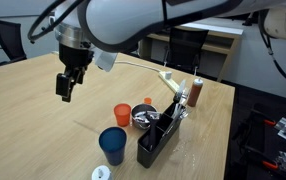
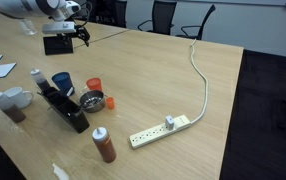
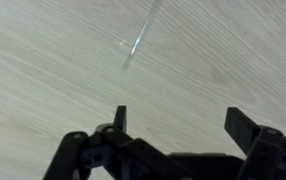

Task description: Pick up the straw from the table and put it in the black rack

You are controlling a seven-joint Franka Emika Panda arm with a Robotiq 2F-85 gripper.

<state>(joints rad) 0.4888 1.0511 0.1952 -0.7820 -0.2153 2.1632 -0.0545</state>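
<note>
The straw (image 3: 137, 46) is a thin, pale, see-through stick lying on the wooden table; it shows in the wrist view, ahead of the jaws and to their left. My gripper (image 3: 183, 120) is open and empty, hovering above the bare table. In both exterior views the gripper (image 1: 65, 90) (image 2: 79, 36) hangs over the table well away from the black rack (image 1: 156, 137) (image 2: 65, 106), which stands upright near the table's edge beside the cups. I cannot make out the straw in the exterior views.
A blue cup (image 1: 113, 143) (image 2: 61, 82), an orange cup (image 1: 122, 114) (image 2: 93, 86) and a metal bowl (image 1: 143, 118) stand by the rack. A brown bottle (image 1: 196, 91) (image 2: 104, 146) and a white power strip (image 2: 161, 130) with its long cable (image 2: 199, 75) lie nearby.
</note>
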